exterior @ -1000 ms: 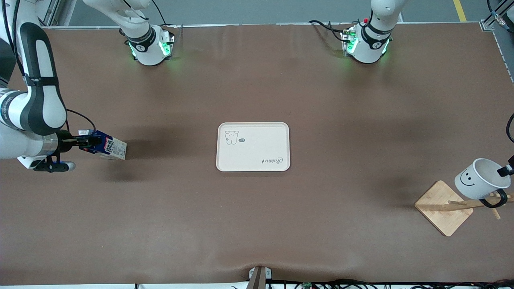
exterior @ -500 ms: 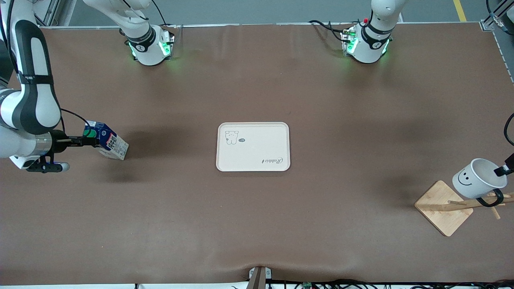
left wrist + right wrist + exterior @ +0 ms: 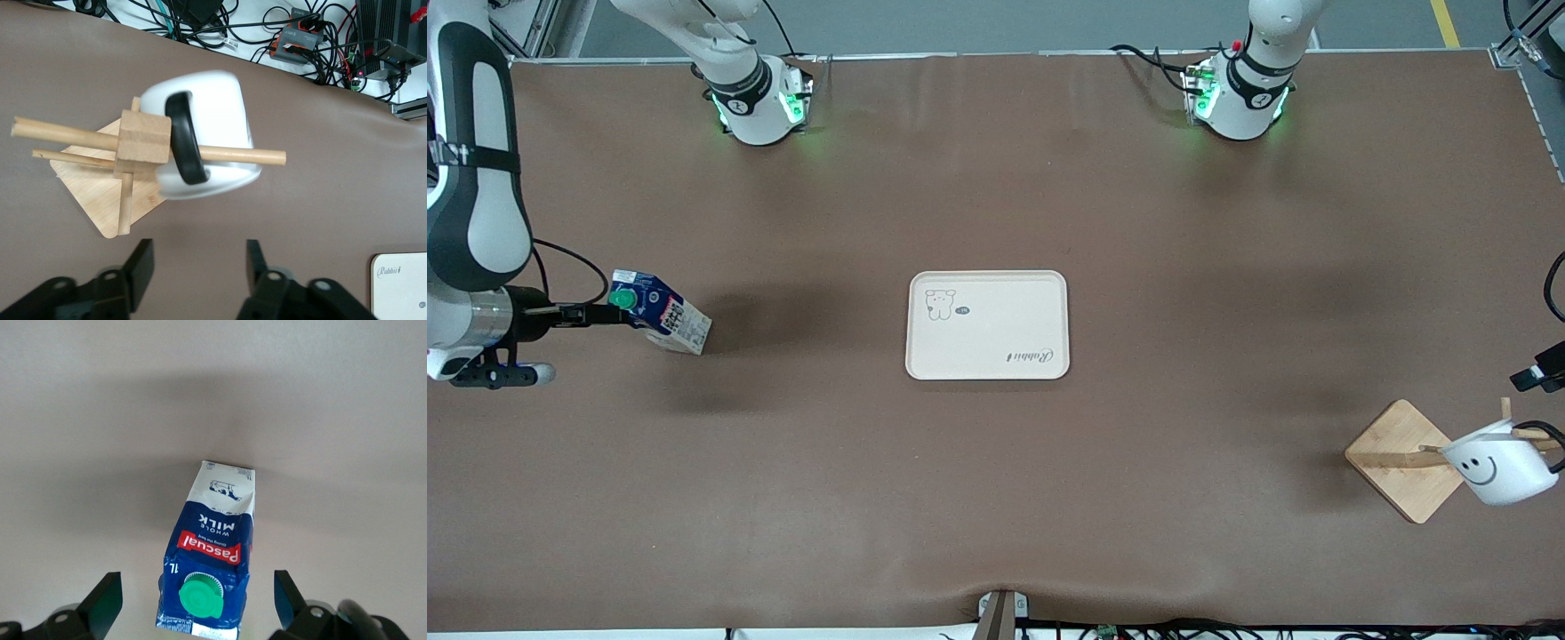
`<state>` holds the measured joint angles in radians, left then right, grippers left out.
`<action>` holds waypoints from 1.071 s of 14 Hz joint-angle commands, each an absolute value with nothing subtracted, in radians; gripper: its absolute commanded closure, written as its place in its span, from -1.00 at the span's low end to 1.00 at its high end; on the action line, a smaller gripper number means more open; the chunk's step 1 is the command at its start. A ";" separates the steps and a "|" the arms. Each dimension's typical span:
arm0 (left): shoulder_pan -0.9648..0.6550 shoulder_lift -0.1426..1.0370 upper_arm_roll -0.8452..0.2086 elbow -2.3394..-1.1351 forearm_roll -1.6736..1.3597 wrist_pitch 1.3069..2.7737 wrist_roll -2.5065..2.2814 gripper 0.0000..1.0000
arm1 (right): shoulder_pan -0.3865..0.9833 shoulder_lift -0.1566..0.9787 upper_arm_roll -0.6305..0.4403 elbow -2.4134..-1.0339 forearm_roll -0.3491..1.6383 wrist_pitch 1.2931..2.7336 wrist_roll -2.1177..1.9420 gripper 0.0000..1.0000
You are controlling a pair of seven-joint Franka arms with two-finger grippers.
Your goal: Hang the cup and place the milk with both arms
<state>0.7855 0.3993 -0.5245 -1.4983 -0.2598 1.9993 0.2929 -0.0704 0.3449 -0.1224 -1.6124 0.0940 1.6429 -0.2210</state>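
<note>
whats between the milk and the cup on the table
In the front view, the white tray lies between the milk and the cup hanging on the wooden rack; otherwise bare brown tabletop.

cup [image 3: 1498, 469]: little white mug with a black smiley and a black loop handle, hanging by that handle on a wooden peg, tipped over on its side, at the left arm's end of the worktop

milk [image 3: 663, 320]: small dark blue carton, green round cap, white lower part, red "Pascual" band with "whole milk" printed on it; stands on the worktop toward the right arm's end, well apart from the cup
</note>
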 commanded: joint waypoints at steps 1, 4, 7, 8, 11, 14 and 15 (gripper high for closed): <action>0.785 0.350 -0.534 -1.503 -0.264 1.971 0.261 -1.00 | -0.042 0.347 -0.114 -1.438 0.086 1.524 -0.229 -1.00; 0.753 0.304 -0.537 -1.503 -0.157 1.931 0.151 -1.00 | -0.025 0.347 -0.112 -1.269 0.089 1.456 -0.230 -1.00; 0.738 0.253 -0.601 -1.503 -0.054 1.850 -0.007 -1.00 | -0.021 0.289 -0.113 -1.256 0.113 1.407 -0.218 -1.00; 0.739 0.235 -0.632 -1.503 -0.023 1.810 -0.053 -1.00 | -0.023 0.249 -0.115 -1.261 0.114 1.360 -0.219 -1.00; 0.739 0.189 -0.699 -1.503 0.073 1.725 -0.175 -1.00 | 0.009 0.120 -0.112 -1.334 0.101 1.275 -0.180 -1.00; 0.738 0.157 -0.758 -1.506 0.086 1.675 -0.245 -1.00 | 0.040 -0.010 -0.110 -1.483 0.045 1.282 -0.141 -1.00; 0.738 0.155 -0.773 -1.505 0.089 1.668 -0.247 -1.00 | 0.063 -0.053 -0.110 -1.547 -0.013 1.260 -0.140 -1.00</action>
